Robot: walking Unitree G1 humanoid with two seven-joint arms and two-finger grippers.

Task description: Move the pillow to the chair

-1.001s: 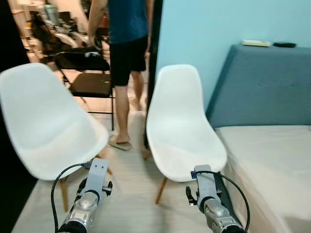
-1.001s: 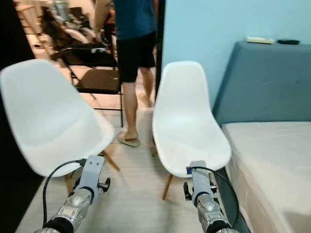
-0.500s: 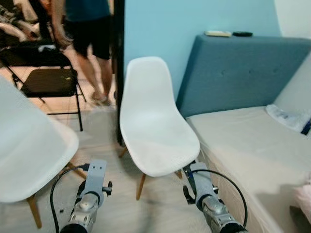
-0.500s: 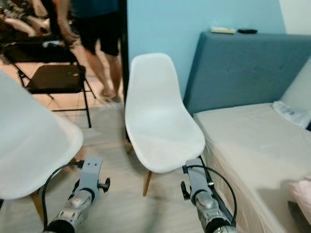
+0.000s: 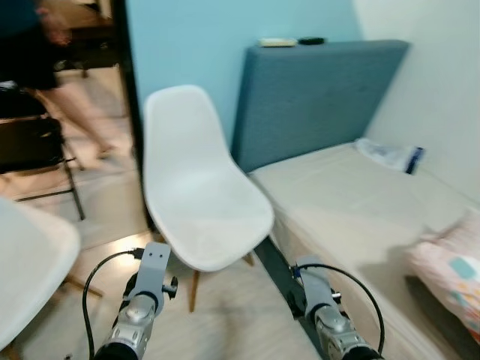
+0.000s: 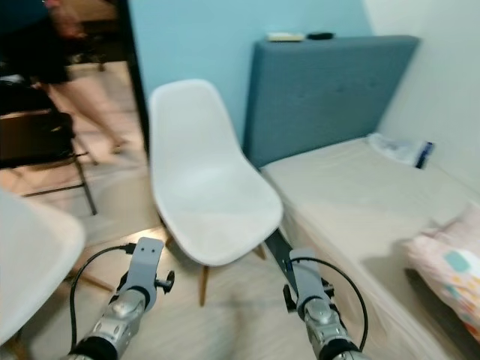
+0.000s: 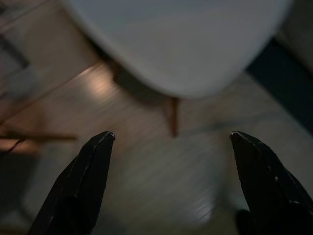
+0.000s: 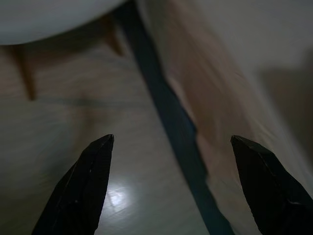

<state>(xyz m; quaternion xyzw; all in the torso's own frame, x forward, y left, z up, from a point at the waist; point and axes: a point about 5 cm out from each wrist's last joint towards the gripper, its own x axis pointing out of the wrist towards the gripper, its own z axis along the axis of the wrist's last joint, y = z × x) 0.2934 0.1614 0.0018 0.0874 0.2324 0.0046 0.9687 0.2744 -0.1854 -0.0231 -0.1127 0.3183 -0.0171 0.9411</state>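
Since earlier: camera has turned to the right, so more of the bed shows and the pillow has come into sight; both arms hang low as before.
Head views, pillow: pink, patterned, it lies on the bed at the right edge, well apart from the white chair.
Head views, chair: it stands just beside the bed and the blue headboard; a second white chair is at the left (only partly seen).
Head views, arms: both silver forearms point forward and down over the wooden floor.
Head views, person: bare legs walk at the far left, blurred.
Left wrist view: left gripper has fingers spread apart, empty, above the floor before the chair seat.
Right wrist view: right gripper also has fingers apart, empty, over the floor beside the bed's dark base.
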